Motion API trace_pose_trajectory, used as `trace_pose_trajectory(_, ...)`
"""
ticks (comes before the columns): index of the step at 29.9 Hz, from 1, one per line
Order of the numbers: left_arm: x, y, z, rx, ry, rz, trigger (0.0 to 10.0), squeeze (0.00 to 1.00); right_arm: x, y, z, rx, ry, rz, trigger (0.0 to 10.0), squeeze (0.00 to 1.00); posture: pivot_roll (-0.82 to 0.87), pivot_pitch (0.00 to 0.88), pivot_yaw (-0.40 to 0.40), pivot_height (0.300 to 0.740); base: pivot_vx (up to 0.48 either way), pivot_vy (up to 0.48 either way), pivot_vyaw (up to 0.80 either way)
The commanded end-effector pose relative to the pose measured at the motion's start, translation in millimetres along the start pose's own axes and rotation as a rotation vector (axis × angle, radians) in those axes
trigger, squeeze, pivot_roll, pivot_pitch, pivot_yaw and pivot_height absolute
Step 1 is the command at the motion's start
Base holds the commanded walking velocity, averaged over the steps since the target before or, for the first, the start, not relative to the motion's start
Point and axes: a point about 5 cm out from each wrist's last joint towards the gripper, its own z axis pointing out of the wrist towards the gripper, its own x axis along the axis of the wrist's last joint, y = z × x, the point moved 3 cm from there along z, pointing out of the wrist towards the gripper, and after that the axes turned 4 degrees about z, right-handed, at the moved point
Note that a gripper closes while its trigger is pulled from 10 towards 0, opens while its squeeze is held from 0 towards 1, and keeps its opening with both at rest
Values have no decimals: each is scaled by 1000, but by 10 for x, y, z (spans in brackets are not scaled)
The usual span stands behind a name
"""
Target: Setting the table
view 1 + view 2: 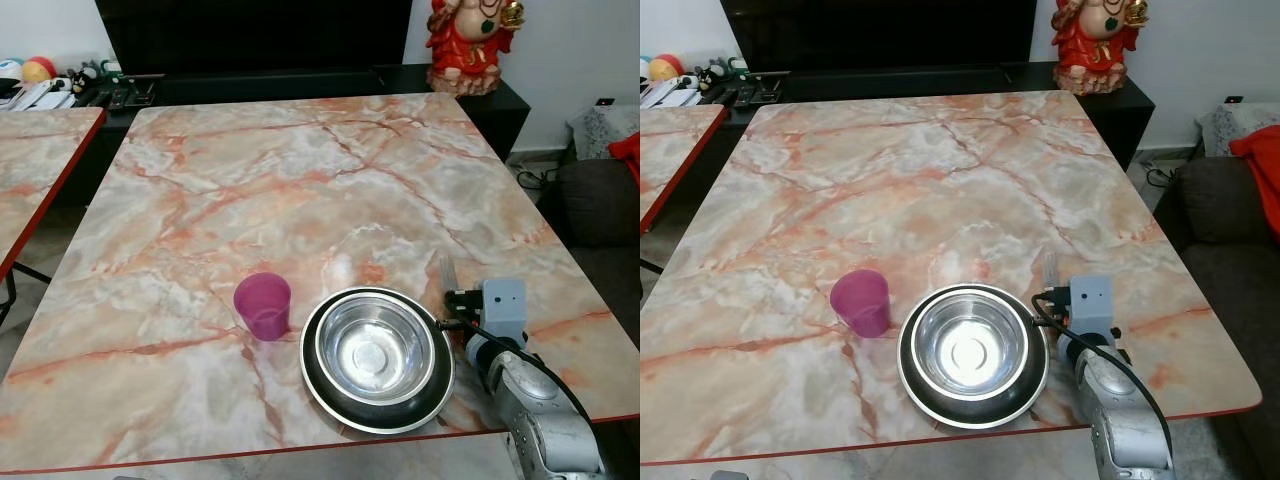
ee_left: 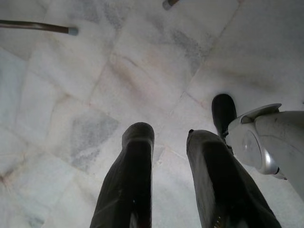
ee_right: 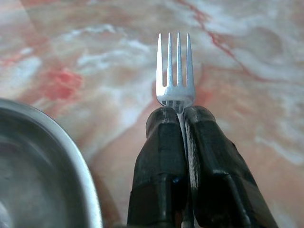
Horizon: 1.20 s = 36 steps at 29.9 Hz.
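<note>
A steel bowl point(image 1: 375, 350) rests in a dark plate point(image 1: 330, 398) near the front edge of the marble table point(image 1: 300, 180). A purple cup point(image 1: 263, 305) stands just left of it. My right gripper point(image 3: 180, 116) is shut on a silver fork point(image 3: 175, 71), whose tines point away over the tabletop just right of the bowl's rim point(image 3: 71, 156). In the eye view the fork point(image 1: 446, 272) sticks out ahead of my right wrist point(image 1: 500, 310). My left gripper point(image 2: 166, 137) hangs open over the pale tiled floor point(image 2: 95, 85).
A red figurine point(image 1: 466, 40) stands on the dark cabinet point(image 1: 300, 85) behind the table. A second marble table point(image 1: 40, 160) lies to the left, a dark sofa point(image 1: 600, 210) to the right. A dark shoe point(image 2: 266, 142) shows beside the left fingers.
</note>
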Motion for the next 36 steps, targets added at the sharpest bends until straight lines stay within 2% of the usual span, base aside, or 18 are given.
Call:
trace_pose_trajectory(1,-115,-21,-29,9,-33,-8,10000,0,3,-15,-35,0,3,-6,10000,0,-48,134,29,740,0,0,0)
trace_pose_trajectory(5,-103,-1,-22,4,-32,-11,10000,0,-134,62,-65,-26,-62,-22,10000,0,-48,132,24,740,0,0,0)
trace_pose_trajectory(8,-101,0,-21,5,-31,-12,10000,0,-153,72,-74,-28,-71,-29,10000,0,-48,132,23,740,0,0,0)
trace_pose_trajectory(11,-104,-2,-22,5,-32,-11,10000,0,-224,83,-99,-26,-97,-72,10000,0,-50,134,24,740,0,0,0)
trace_pose_trajectory(20,-103,-18,-25,7,-31,-9,10000,0,-264,39,-100,-15,-110,-47,10000,0,-47,139,29,740,0,0,0)
trace_pose_trajectory(21,-102,-18,-25,7,-31,-9,10000,0,-267,37,-99,-14,-111,-46,10000,55,-47,139,29,740,0,0,0)
trace_pose_trajectory(22,-101,-19,-24,7,-31,-8,10000,0,-270,35,-98,-13,-111,-46,10000,59,-47,139,29,740,0,0,0)
trace_pose_trajectory(23,-100,-18,-24,7,-30,-7,10000,0,-273,31,-97,-12,-112,-44,10000,173,-47,139,29,740,0,0,0)
trace_pose_trajectory(24,-100,-18,-24,7,-30,-7,10000,0,-273,31,-97,-12,-112,-44,10000,173,-47,139,29,740,0,0,0)
trace_pose_trajectory(25,-98,-20,-24,7,-30,-7,10000,0,-281,26,-96,-10,-115,-39,10000,435,-47,140,30,740,0,0,0)
trace_pose_trajectory(34,-95,-17,-22,7,-30,-8,10000,0,-312,31,-83,-14,-124,-37,10000,435,-45,138,26,740,0,0,0)
trace_pose_trajectory(35,-94,-17,-22,8,-30,-9,10000,0,-314,33,-81,-14,-126,-37,10000,467,-45,140,25,740,0,0,0)
trace_pose_trajectory(36,-94,-16,-22,8,-29,-9,10000,0,-314,33,-80,-13,-126,-37,10000,549,-45,140,25,740,0,0,0)
